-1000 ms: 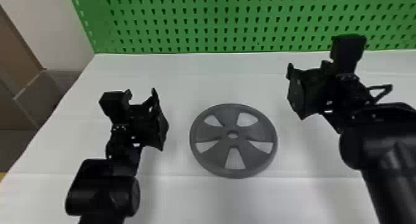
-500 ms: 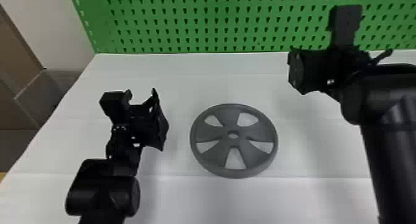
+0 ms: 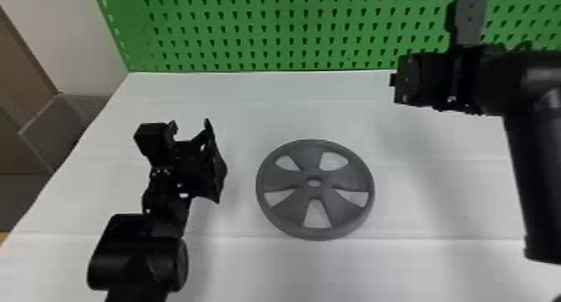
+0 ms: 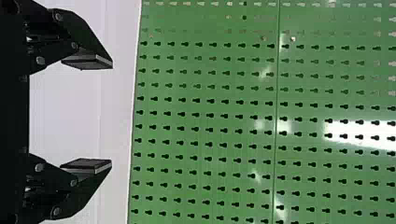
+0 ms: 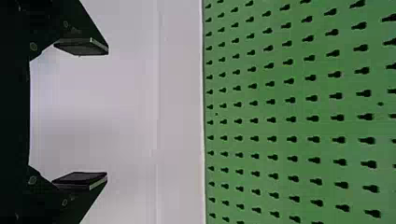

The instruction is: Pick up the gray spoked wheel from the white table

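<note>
Head view: see the gray spoked wheel [image 3: 309, 159] lying flat on the white table [image 3: 259, 113], well apart from both grippers. Find it to the right of the left gripper [image 3: 190, 132] and a little nearer the robot. From the right gripper [image 3: 430, 80], look left and back toward the robot to reach the same wheel. Note five openings between broad spokes, and one small hole at the hub. Farther out, follow the left arm [image 3: 137, 255] down to the bottom edge, and the right arm [image 3: 538, 167] off past the right edge. Beyond the grippers, see a green perforated board [image 3: 259, 30] along the far edge of the table; off past the left gripper's left side, a pale wall [image 3: 62, 30]. Left wrist view: see fingers [image 4: 88, 60] spread wide, with bare white table surface between the pads. Right wrist view: see fingers [image 5: 81, 46] also parted wide, with white table between and green board ahead.
</note>
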{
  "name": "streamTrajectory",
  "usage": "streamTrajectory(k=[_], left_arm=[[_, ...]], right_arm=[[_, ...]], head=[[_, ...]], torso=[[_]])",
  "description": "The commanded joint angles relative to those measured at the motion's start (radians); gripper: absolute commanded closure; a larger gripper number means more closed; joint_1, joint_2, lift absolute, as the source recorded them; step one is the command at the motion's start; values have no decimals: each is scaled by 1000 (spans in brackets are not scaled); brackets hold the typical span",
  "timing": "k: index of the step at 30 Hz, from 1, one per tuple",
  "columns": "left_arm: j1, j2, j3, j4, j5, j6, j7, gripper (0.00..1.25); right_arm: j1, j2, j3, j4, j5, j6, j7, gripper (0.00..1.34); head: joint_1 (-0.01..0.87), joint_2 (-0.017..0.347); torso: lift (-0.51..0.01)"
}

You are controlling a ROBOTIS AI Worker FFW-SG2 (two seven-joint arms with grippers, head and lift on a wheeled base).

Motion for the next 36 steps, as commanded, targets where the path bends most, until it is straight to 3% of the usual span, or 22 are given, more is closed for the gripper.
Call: streamTrajectory(k=[1,9,17,24,29,36], left_arm=[[0,0,0,-4,-7,7,0,493],[0,2,0,-10,-16,16,0,493],[-2,11,2,-19,-22,29,0,493],[-8,23,-7,-25,-22,44,0,495],[-14,29,-18,-27,-24,53,0,495],[-26,35,-30,-31,-28,64,0,495]], right_arm=[[-75,-24,36,80,-37,112,-2,321],[-168,-45,114,182,-42,250,-5,321],[-213,-77,171,333,-151,302,-5,321],[-248,-86,201,432,-177,359,-6,321],[-274,-99,217,518,-247,391,-6,321],[-319,-129,329,594,-318,425,-6,321]], head=[[779,101],[779,101],[779,101],[779,101],[779,101],[779,101]], torso=[[-72],[-72],[-72],[-72],[-72],[-72]])
